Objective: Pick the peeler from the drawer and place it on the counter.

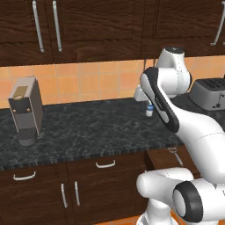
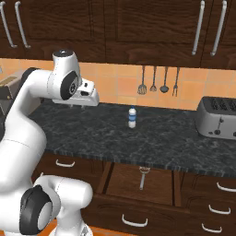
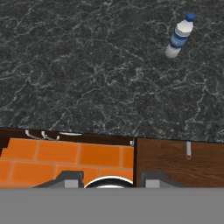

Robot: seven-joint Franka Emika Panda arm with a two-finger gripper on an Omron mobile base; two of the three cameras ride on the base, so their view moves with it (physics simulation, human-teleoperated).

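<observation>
The peeler [image 2: 143, 176] is a slim silvery utensil lying flat in the open drawer [image 2: 159, 186], loop head towards the counter; it also appears as peeler [image 1: 175, 154] and peeler [image 3: 188, 150]. The dark brown drawer [image 3: 166, 164] is pulled out below the dark marbled counter [image 2: 166, 138]. My gripper [image 2: 77, 105] hangs above the counter's left part, well up and left of the drawer. In the hand view the gripper [image 3: 112, 181] is open, with nothing between its fingertips [image 3: 68, 179].
A small white bottle [image 2: 132, 117] with a blue label stands mid-counter. A toaster [image 2: 216, 117] sits at the right, a coffee machine [image 1: 26, 110] at the left. Four dark utensils [image 2: 159, 80] hang on the orange tiled wall. Shut drawers and cabinet doors flank the open drawer.
</observation>
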